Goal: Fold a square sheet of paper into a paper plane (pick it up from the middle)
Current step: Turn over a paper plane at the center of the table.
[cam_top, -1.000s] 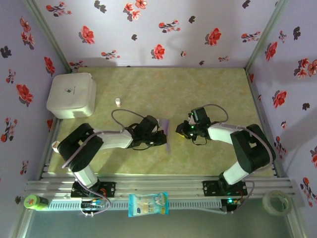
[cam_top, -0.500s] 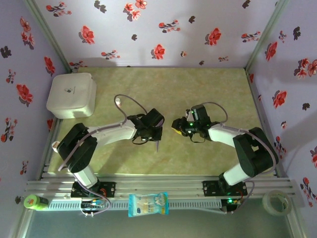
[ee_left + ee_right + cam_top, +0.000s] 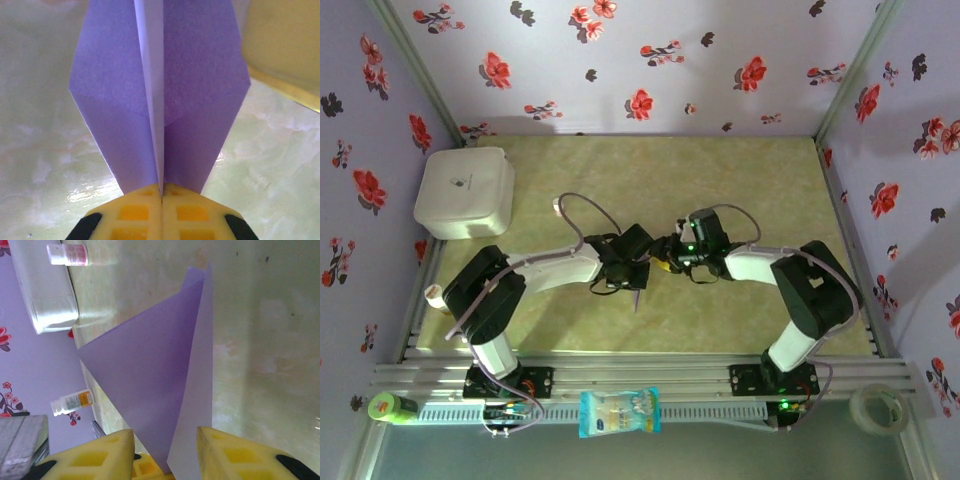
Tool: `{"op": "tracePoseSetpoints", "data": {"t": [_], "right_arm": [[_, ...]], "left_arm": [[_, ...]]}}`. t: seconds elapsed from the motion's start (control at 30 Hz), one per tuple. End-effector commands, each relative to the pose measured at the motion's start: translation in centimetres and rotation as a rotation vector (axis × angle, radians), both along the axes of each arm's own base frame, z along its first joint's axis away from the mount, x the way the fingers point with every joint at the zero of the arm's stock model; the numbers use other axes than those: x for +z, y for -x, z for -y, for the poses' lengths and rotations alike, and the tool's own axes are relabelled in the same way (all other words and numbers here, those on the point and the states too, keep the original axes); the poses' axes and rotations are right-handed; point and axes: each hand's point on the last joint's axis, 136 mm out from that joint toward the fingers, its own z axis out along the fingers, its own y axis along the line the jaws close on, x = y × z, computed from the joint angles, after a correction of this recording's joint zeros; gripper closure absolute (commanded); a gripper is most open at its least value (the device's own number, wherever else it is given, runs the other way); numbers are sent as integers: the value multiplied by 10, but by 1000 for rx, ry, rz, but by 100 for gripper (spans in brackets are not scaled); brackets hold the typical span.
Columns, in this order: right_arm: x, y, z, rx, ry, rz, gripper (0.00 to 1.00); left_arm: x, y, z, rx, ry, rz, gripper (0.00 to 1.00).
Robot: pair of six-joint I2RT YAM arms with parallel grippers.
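This plane [image 3: 200, 100] looks light, limp, crush-prone: L gripper [image 3: 161, 197] clamps its centre crease, R gripper [image 3: 165, 452] gapes w/ a flap between jaws; best held by crease.

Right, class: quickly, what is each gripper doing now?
Left gripper: shut on the folded pale-lilac paper plane.
Right gripper: open, plane between its jaws.

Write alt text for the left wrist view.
The left pincer, shut, pinches a folded pale-lilac paper plane at its narrow end, the centre crease running straight up the frame. Behind lies a glossy pale-green table, with a blurred yellow shape at upper right.
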Motion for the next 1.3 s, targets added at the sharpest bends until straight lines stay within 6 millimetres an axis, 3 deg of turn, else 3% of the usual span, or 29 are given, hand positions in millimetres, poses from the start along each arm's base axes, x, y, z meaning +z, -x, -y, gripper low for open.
{"op": "tracePoseSetpoints", "data": {"t": [0.0, 0.23, 0.5, 0.87, 1.27], "right_arm": [[-4, 0, -9, 20, -30, -25, 66], [-33, 11, 7, 6, 64, -57, 79], [-43, 13, 18, -7, 105, -63, 90], [-48, 14, 21, -8, 118, -70, 91], [-49, 14, 21, -5, 118, -73, 90]], "left_arm": [[0, -3, 2, -11, -18, 20, 100], [-6, -3, 2, -6, -25, 13, 100], [-13, 0, 4, -11, -15, -4, 96], [-20, 2, 8, -20, -9, -24, 89], [-25, 3, 10, -24, -11, -32, 88]]}}
